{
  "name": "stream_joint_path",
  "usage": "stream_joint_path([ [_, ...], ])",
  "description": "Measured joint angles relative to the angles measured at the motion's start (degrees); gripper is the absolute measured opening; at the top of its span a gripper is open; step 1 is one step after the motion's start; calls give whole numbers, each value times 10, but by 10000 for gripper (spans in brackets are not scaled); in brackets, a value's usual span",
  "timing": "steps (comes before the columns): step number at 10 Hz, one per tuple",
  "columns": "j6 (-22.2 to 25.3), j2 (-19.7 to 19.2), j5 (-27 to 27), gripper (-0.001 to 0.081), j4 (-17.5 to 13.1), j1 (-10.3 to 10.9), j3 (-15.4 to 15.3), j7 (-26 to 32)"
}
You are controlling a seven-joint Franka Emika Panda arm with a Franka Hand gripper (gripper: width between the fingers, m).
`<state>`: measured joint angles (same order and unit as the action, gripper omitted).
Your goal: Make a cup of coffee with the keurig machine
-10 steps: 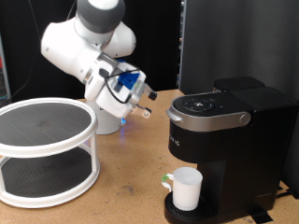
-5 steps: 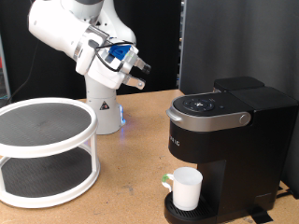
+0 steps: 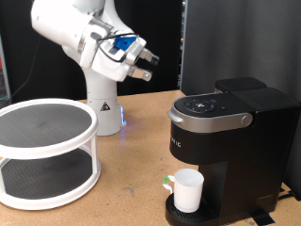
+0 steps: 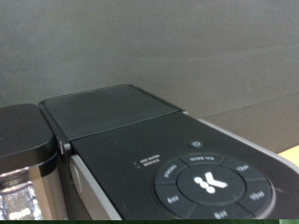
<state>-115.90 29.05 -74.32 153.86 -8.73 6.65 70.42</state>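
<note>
Sitting under one keurig machine [image 3: 230, 122]: one cup [image 3: 188, 190]; gripper [image 3: 146, 66] aloft.

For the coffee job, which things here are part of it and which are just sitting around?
Part of the job:
- keurig machine, lid down
- cup, standing on the machine's drip tray
- gripper, raised in the air to the exterior view's left of the machine, holding nothing visible

Just sitting around:
- two-tier round white rack

A robotics lab: a white robot arm [image 3: 80, 42] was mounted on a wooden table [image 3: 132, 188], backed by black curtains [image 3: 235, 38], with a two-tier white rack [image 3: 47, 151] at left.
</note>
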Motion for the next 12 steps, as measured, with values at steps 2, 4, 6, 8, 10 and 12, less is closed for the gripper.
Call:
stream_joint_path([
  [2, -23, 2, 66, 803, -33, 0, -43, -56],
  [4, -16, -2, 169, 803, -71, -1, -85, -135],
  [6, -15, -13, 191, 803, -83, -5, -95, -152],
  [8, -8, -13, 265, 803, -91, -5, -103, -130],
  [10, 18, -15, 365, 803, -123, -5, -124, -144],
  [12, 63, -25, 466, 803, -175, -5, -152, -174],
])
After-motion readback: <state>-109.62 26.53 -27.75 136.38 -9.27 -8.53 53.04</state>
